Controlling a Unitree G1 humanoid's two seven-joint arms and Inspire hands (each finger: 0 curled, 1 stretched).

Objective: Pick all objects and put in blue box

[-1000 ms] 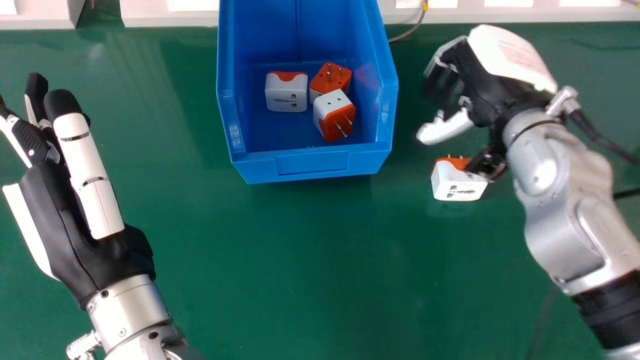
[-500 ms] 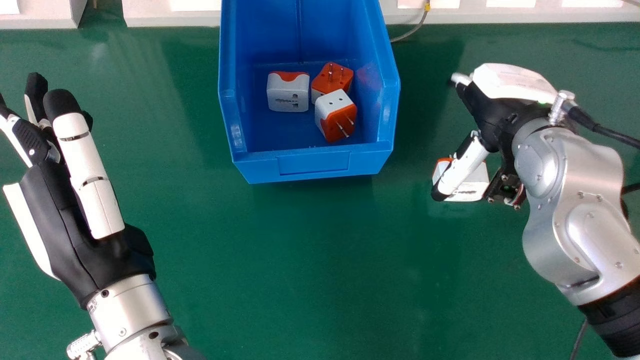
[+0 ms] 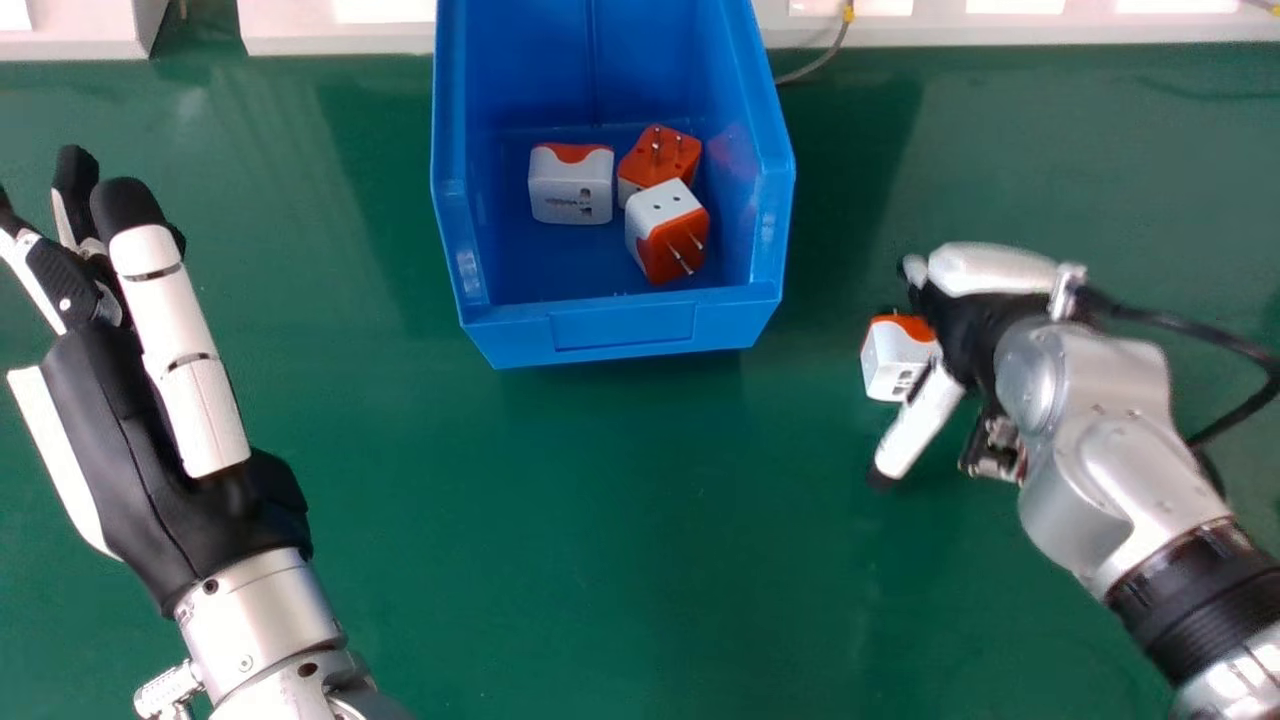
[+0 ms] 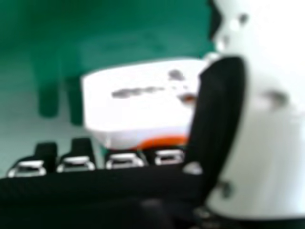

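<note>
Over there the right hand (image 3: 990,270) holds its thumb (image 3: 918,425) wide of its fingertips (image 4: 83,145), presumably to straddle the white-and-orange travel adapter (image 3: 890,362) just beyond them for the blue box (image 3: 625,330), while the left hand (image 3: 120,450) lies straight-fingered at the head view's left.

Left hand (image 3: 130,440): we have a black palm, white finger casings and rounded black tips.
Left wrist (image 3: 255,605): our silver cuff has small dark holes and a ridged metal plug (image 3: 165,692).
Right hand (image 3: 970,320): ours is black with a white back cover (image 3: 990,268).
Right forearm (image 3: 1120,470): we wear rounded silver shells, then a black band (image 3: 1190,585).
Cable (image 3: 1225,345): ours is black.
</note>
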